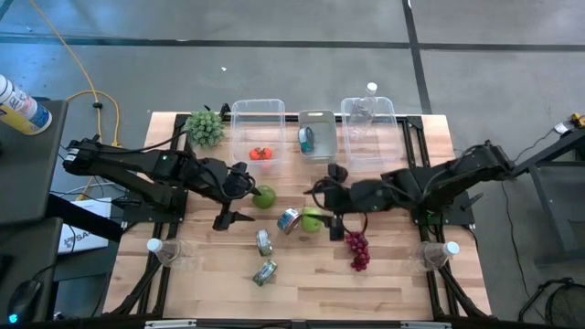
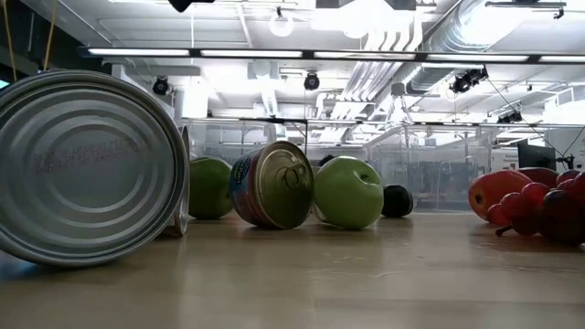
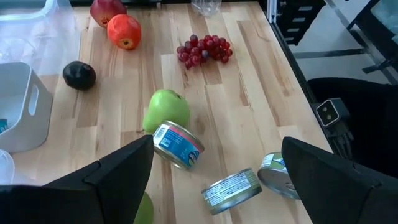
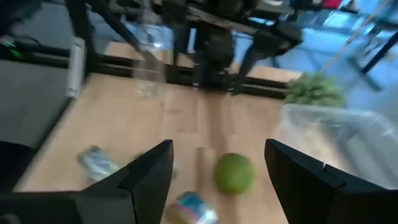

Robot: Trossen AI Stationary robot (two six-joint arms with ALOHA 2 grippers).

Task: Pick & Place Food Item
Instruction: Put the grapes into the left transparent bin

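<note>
Your right gripper point(image 1: 322, 203) hangs with its dark fingers spread and nothing between them, well above the light wooden plank table point(image 1: 393, 279), over a smooth round green apple point(image 1: 313, 220) and a small tin with a blue label point(image 1: 289, 219) lying on its side and touching that apple. Your left gripper point(image 1: 230, 203) is spread wide too, holding nothing, with a second glossy green apple point(image 1: 264, 196) below its fingers. Near the right gripper lies a knobbly bunch of dark red grapes point(image 1: 357, 250). Two more ribbed metal tins point(image 1: 264, 242) lie toward the table's near edge, one of them point(image 1: 264, 272) tipped on its side. Along the far edge you have two clear plastic bins and a grey one between them: one point(image 1: 257, 114) holds two red tomatoes point(image 1: 260, 153), the middle one point(image 1: 316, 119) holds a can, the third point(image 1: 368, 119) is beside it. A bumpy green broccoli head point(image 1: 205, 127) sits at the far left corner.
</note>
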